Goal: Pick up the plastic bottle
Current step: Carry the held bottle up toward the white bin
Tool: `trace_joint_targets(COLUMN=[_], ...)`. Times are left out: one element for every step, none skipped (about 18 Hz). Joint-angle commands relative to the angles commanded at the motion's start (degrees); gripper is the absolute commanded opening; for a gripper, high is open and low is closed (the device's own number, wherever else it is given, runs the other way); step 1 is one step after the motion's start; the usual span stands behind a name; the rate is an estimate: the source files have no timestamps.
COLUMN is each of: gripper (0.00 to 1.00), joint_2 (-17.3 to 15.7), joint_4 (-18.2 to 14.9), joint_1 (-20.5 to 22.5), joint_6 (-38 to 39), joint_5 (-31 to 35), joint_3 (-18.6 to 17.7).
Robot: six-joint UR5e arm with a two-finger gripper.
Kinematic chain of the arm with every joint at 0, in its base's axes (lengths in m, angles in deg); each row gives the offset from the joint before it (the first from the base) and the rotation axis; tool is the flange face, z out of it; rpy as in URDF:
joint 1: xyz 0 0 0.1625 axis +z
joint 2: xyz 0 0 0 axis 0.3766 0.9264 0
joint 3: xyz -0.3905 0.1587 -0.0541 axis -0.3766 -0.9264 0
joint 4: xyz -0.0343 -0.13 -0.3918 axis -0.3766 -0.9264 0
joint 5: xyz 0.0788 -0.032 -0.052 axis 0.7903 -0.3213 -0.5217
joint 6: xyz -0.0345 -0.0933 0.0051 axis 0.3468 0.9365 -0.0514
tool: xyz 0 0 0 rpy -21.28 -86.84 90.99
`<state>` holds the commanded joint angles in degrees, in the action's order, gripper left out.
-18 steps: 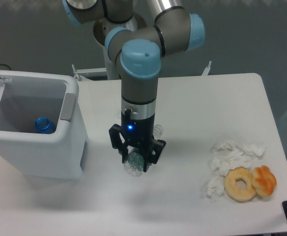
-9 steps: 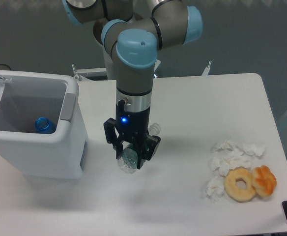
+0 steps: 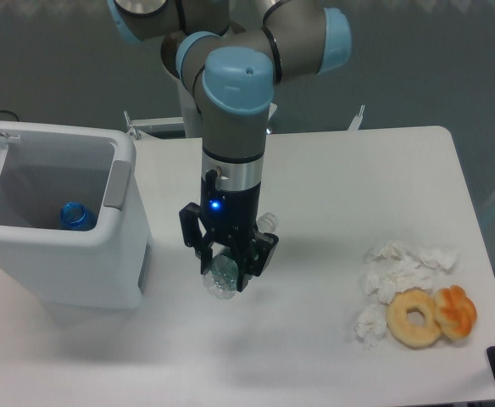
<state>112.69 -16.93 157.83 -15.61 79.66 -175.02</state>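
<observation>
A: We have only the fixed camera here, so what do we make of it?

B: We see the gripper pointing down at a slant over the table, its two fingers closed around the plastic bottle. The clear body pokes out below the fingertips, and what may be its other end shows beside the wrist.

A: Why hold it across the middle?

B: We judge that gripping at the waist keeps the light bottle balanced. It has left the tabletop.

A: And the surroundings?

B: The white bin stands open just to the side, a blue round object inside; crumpled tissue and two doughnuts lie well apart.
</observation>
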Motion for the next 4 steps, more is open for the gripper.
trace_joint_targets(gripper=[0.63,0.63,0.63,0.63], joint_2=[0.0,0.0,0.0,0.0], joint_4=[0.0,0.0,0.0,0.0], joint_1=[0.1,0.1,0.1,0.1], joint_6=[0.0,0.0,-0.1,-0.1], joint_5=[-0.2,-0.2,-0.3,-0.3], joint_3=[-0.1,-0.1,-0.1,-0.1])
